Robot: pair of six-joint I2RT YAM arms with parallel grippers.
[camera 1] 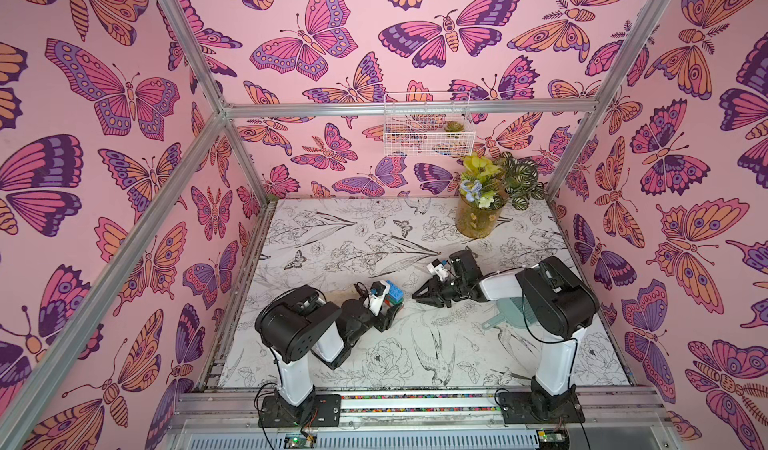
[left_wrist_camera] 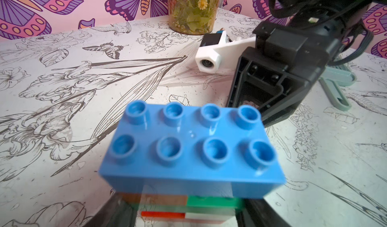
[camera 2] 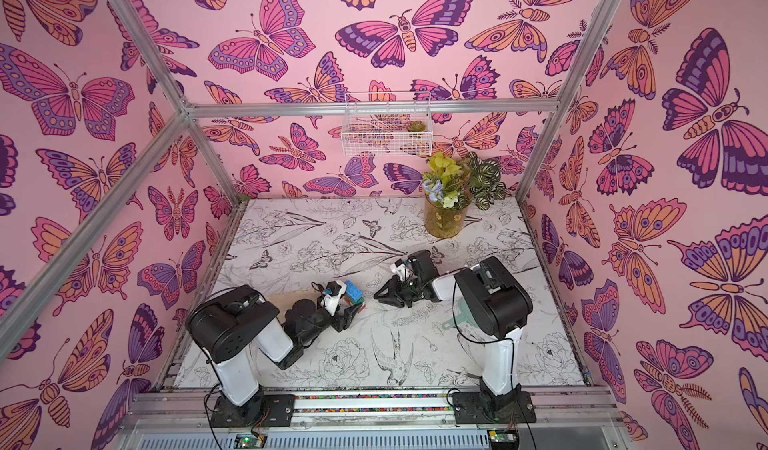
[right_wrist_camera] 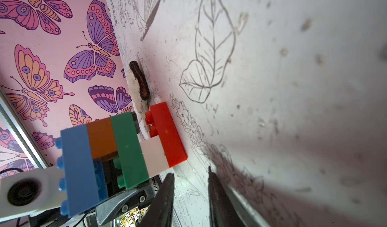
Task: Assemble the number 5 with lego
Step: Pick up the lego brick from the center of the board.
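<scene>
Left arm (camera 1: 297, 327) folded low, forearm stretched toward 2 o'clock, left gripper (camera 1: 392, 304) jaws stood apart, right arm (camera 1: 557, 298) bent low, right gripper (camera 1: 418, 296) pointed toward 9 o'clock, jaws part open.

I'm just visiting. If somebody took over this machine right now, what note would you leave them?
Left gripper: jaws flank the number 5 low down; grip unclear.
Right gripper: part open, empty, clear of it.
The number 5 stands upright on the table: blue on top, then brown, green, white, red.
Done: all five layers look joined.
To do: probably just check seating and back both arms away.
</scene>
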